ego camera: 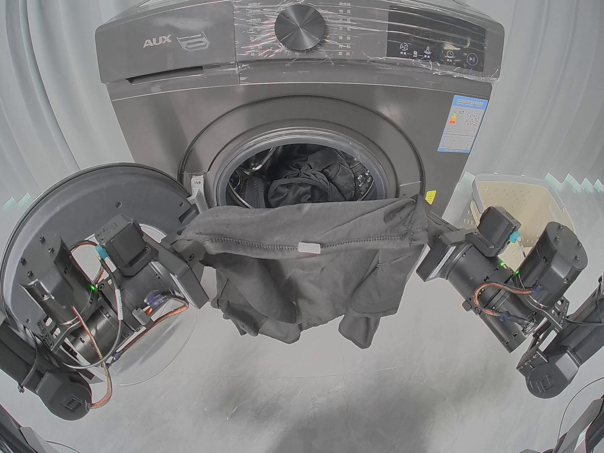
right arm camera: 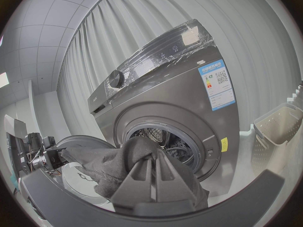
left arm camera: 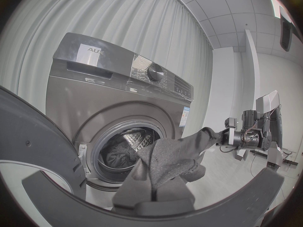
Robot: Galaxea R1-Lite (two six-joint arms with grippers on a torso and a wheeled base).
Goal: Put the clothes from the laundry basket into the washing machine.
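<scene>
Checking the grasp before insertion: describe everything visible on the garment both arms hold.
The garment is dark grey soft cloth with a stitched hem and a small white tag mid-hem. Its top edge is stretched taut between the left gripper and right gripper, each shut on one corner; the rest hangs in loose folds. It hangs before the open washer, off the floor.
</scene>
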